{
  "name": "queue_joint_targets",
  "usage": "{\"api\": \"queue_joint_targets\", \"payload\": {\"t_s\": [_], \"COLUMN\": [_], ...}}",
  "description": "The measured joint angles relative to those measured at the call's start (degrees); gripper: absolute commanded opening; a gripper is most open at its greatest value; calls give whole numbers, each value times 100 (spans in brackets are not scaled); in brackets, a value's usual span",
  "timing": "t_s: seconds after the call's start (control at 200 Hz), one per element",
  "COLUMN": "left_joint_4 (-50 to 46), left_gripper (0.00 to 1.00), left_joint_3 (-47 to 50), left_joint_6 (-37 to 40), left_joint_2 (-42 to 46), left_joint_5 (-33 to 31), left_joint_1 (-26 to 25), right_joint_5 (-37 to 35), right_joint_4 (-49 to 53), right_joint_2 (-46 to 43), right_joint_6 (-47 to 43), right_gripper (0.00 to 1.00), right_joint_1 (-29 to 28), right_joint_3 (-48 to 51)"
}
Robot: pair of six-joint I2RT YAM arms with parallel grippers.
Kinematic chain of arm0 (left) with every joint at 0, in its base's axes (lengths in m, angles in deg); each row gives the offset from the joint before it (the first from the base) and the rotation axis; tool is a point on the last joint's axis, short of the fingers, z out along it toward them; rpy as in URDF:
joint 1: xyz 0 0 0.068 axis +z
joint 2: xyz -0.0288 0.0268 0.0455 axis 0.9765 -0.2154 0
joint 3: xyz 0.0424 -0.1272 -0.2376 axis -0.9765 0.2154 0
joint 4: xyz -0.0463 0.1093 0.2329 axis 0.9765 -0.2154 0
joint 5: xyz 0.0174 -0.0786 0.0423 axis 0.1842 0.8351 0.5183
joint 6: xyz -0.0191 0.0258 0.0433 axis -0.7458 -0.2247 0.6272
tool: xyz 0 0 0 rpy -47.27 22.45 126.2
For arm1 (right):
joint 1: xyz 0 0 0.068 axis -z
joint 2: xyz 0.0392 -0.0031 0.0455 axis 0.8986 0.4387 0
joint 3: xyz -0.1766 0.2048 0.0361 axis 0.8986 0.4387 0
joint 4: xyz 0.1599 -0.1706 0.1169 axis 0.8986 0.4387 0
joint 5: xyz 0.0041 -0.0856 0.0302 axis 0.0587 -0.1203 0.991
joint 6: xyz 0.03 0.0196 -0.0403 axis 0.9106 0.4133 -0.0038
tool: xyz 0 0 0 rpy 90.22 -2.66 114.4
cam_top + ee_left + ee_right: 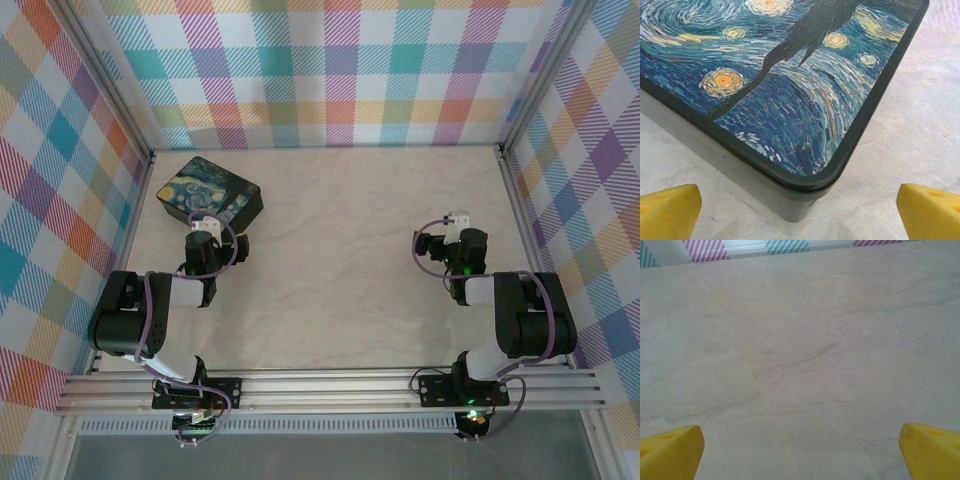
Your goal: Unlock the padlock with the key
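Marbled tabletop (805, 365) beneath wide-open, empty right gripper (801, 452); starry tin (780, 85) corner before likewise wide-open, empty left gripper (799, 212).

Two of a kind: the left arm (150, 320) and right arm (515, 325) are wearing the same livery, with bulky black joint housings linked by pale grey-white tubes. A mauve cable (148, 305) is looping along each one, and a small white block (203, 226) is capping each wrist. A green light (466, 270) is glowing on the right arm's wrist. Black mounting plates (198, 392) are anchoring both bases. Seen from the wrist cameras, the left fingers (667, 212) and right fingers (932, 452) are showing as blunt, bright yellow wedges, one of the right pair carrying faint dark specks.
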Motion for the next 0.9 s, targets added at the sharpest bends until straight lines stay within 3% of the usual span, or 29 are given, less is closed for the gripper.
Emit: {"api": "queue_joint_targets", "payload": {"t_s": [0.15, 0.385, 0.6, 0.9], "left_joint_4": [-1198, -2771, -4570, -5880], "left_gripper": [100, 100, 100, 96], "left_joint_3": [-662, -1971, -3814, -4664], "left_joint_6": [-76, -970, -2009, -2671], "left_joint_2": [356, 1132, 286, -1303], "left_joint_5": [-264, -855, -1139, -730], "left_joint_1": [-2, -2, 166, 494], "right_joint_5": [-192, 79, 334, 675], "right_joint_4": [767, 2387, 3659, 4463], "right_joint_2": [-295, -1204, -1493, -1569], "right_joint_6": [87, 326, 588, 931], "right_gripper": [95, 90, 85, 82], "right_joint_1": [-2, -326, -1145, -1943], "right_joint_3": [-256, -1137, -1727, -1773]}}
